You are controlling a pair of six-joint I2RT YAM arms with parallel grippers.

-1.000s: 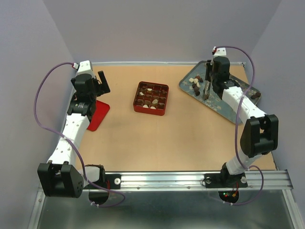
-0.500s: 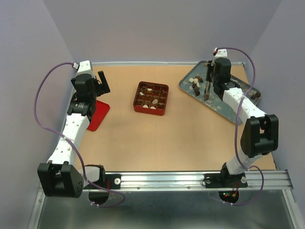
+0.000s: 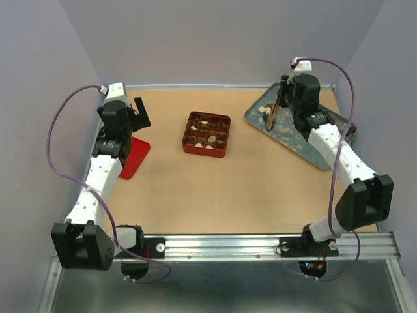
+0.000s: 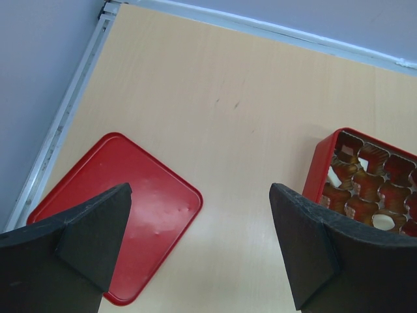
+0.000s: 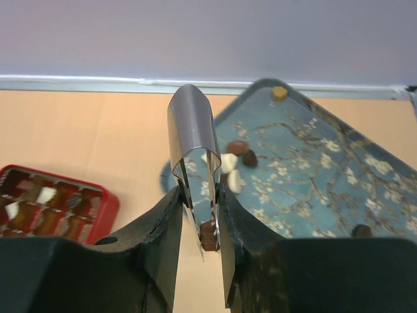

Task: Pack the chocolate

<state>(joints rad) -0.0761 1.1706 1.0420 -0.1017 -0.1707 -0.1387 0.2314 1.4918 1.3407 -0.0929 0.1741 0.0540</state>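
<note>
My right gripper is shut on the metal tongs, which pinch a brown chocolate piece at their tips. It hovers over the left end of the blue floral tray, where loose chocolates lie. In the top view the right gripper holds the tongs tilted above the tray. The red gridded box, partly filled with chocolates, sits mid-table; it also shows in the left wrist view. My left gripper is open and empty above the table.
A red lid lies flat at the left edge, partly under my left gripper; it shows in the left wrist view. Walls enclose the table at the back and sides. Stray chocolates lie on the tray's far right.
My right gripper has lifted the tongs off the tray and tilted them up and left with a brown piece in them. The left arm has not moved.
</note>
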